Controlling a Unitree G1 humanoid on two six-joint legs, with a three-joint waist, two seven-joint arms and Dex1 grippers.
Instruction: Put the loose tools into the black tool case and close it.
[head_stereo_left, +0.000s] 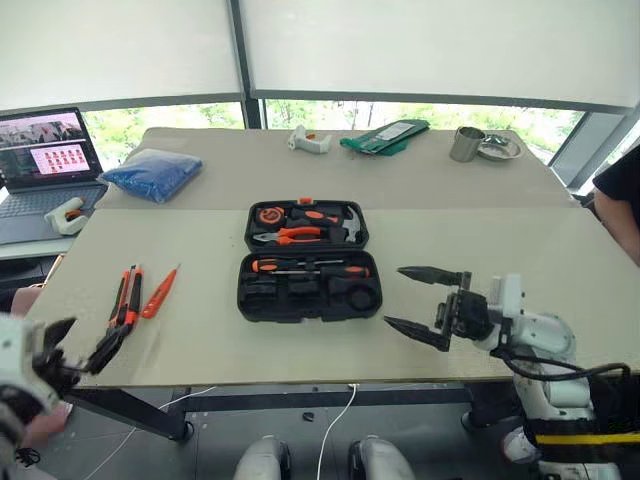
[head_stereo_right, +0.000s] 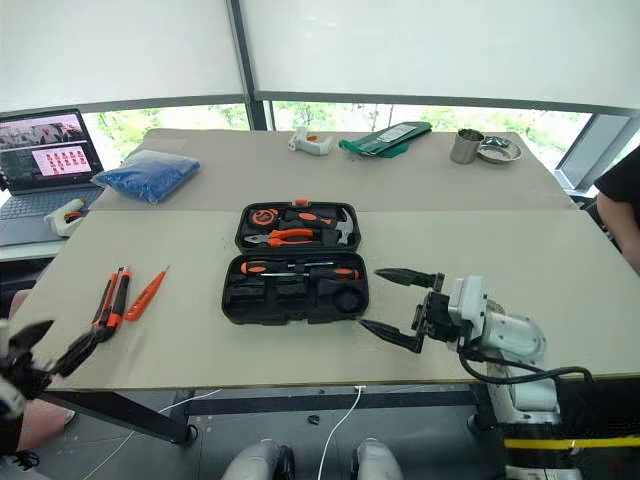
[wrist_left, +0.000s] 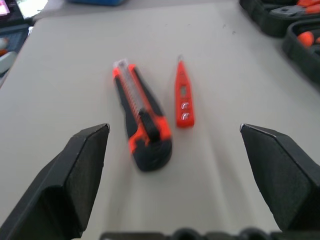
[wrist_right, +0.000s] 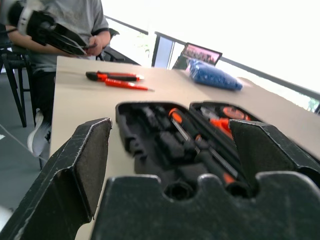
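Just beyond the wide-apart fingers of the left gripper (wrist_left: 172, 150), the utility knife (wrist_left: 141, 123) is blurred, and the black tool case (wrist_left: 287, 22) is cut off at the frame's corner. Ahead of the spread right gripper (wrist_right: 170, 145), the tools in the case's recesses are slightly blurred, but distinct enough to tell apart.

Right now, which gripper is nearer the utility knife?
Left. The left gripper hangs open off the table's near-left corner, just short of the utility knife. The right gripper is open just to the right of the case, well away from the knife.
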